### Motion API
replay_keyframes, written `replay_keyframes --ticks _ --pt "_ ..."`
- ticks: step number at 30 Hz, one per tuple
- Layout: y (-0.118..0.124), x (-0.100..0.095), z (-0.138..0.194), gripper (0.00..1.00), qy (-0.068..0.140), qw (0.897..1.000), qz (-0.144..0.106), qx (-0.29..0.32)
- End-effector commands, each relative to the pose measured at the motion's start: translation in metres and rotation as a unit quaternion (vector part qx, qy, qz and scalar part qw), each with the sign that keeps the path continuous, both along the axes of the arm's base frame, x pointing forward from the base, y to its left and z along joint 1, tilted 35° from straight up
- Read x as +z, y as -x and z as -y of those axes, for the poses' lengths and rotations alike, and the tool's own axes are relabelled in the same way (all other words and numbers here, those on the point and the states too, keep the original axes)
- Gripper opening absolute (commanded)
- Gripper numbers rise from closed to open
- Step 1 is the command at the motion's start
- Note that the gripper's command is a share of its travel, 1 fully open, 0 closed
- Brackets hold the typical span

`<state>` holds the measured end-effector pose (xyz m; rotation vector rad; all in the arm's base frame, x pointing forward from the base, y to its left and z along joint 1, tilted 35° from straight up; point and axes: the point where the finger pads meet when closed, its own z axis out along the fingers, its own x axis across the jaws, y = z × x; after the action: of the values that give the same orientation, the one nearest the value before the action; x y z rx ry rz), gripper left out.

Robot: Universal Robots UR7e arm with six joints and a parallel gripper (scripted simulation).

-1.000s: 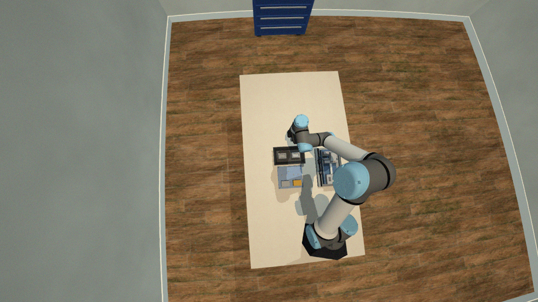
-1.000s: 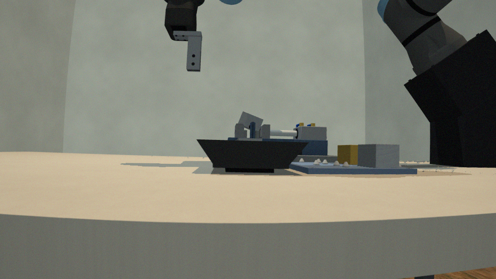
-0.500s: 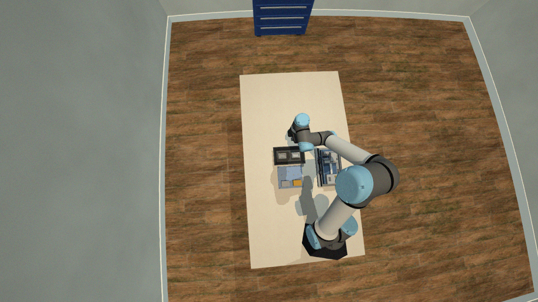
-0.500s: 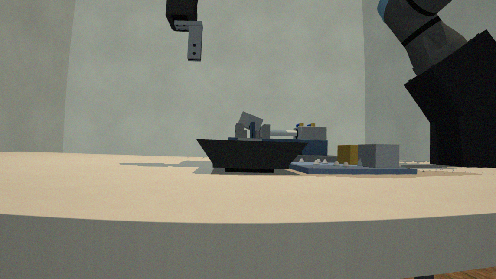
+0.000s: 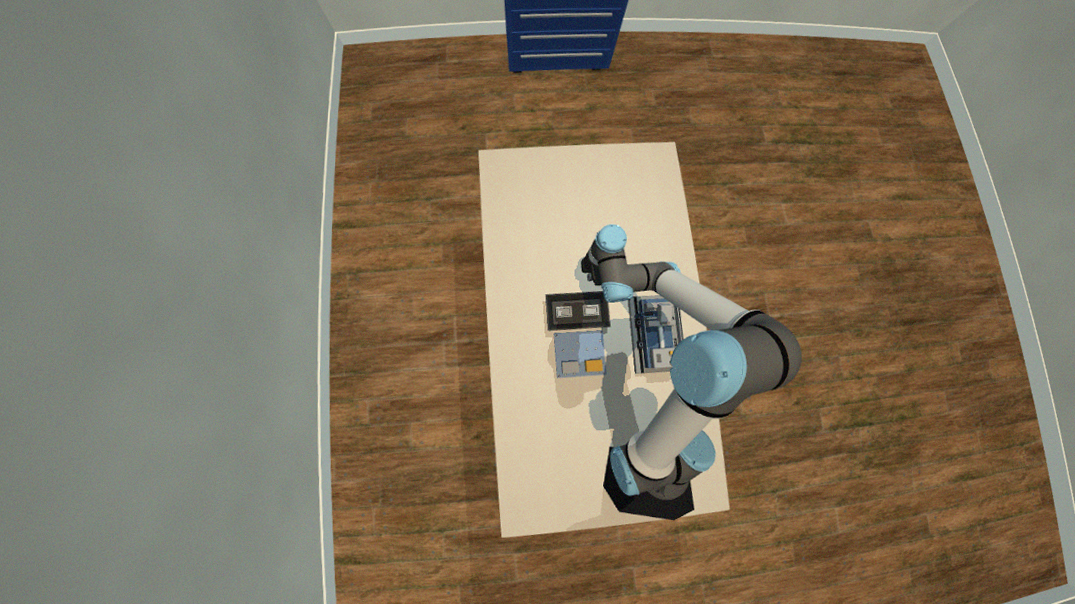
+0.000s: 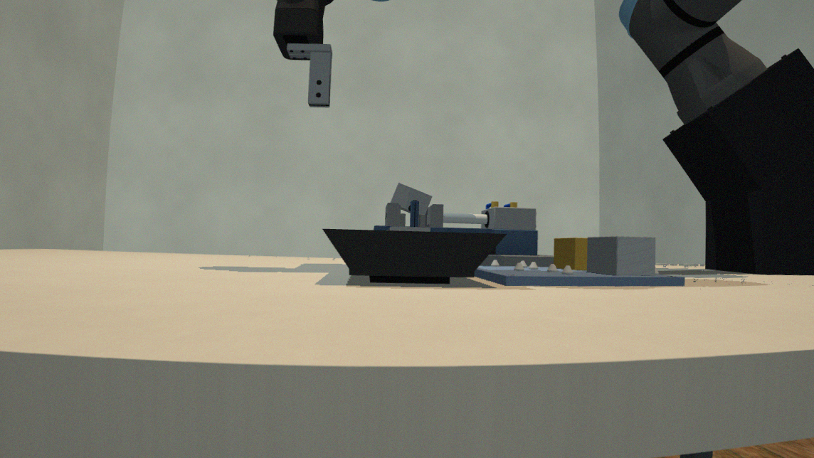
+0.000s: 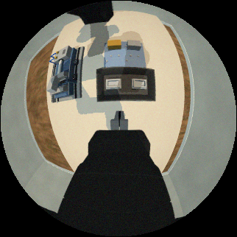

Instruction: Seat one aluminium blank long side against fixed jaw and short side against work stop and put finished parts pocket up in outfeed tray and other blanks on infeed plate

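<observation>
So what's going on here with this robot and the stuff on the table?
The arm's claw is shut on nothing and hangs high above the table, beyond the black outfeed tray. Two finished parts lie pocket up in the tray. A brass blank and an aluminium blank sit on the infeed plate. Another grey blank sits tilted in the vise, not seated flat.

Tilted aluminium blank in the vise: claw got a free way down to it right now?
Probably yes. The claw hangs shut and empty, high over the table beyond the outfeed tray. The tilted blank sticks up above the vise with nothing over it, though the claw must open first.
</observation>
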<state>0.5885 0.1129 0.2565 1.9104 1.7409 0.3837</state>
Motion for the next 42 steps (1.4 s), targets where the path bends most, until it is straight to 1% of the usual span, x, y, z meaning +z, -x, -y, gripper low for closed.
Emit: replay_keyframes --ticks 1,6,8,12,16,23,25,28,32,42 --pt "0.004 0.002 0.049 0.00 -0.002 1.000 -0.007 0.000" --pt "0.011 0.005 0.097 0.00 -0.004 1.000 -0.010 0.000" --pt "0.011 0.005 0.097 0.00 -0.004 1.000 -0.010 0.000" --pt "0.022 0.008 0.146 0.00 -0.005 1.000 -0.011 0.000" --pt "0.032 0.010 0.177 0.00 -0.006 1.000 -0.009 0.001" --pt "0.056 0.014 0.237 0.00 -0.003 1.000 -0.002 0.001" --pt "0.056 0.014 0.237 0.00 -0.003 1.000 -0.002 0.001" --pt "0.065 0.016 0.254 0.00 -0.002 1.000 0.001 0.001" --pt "0.072 0.017 0.268 0.00 0.000 1.000 0.004 0.001" --pt "0.075 0.018 0.272 0.00 0.001 1.000 0.005 0.001"
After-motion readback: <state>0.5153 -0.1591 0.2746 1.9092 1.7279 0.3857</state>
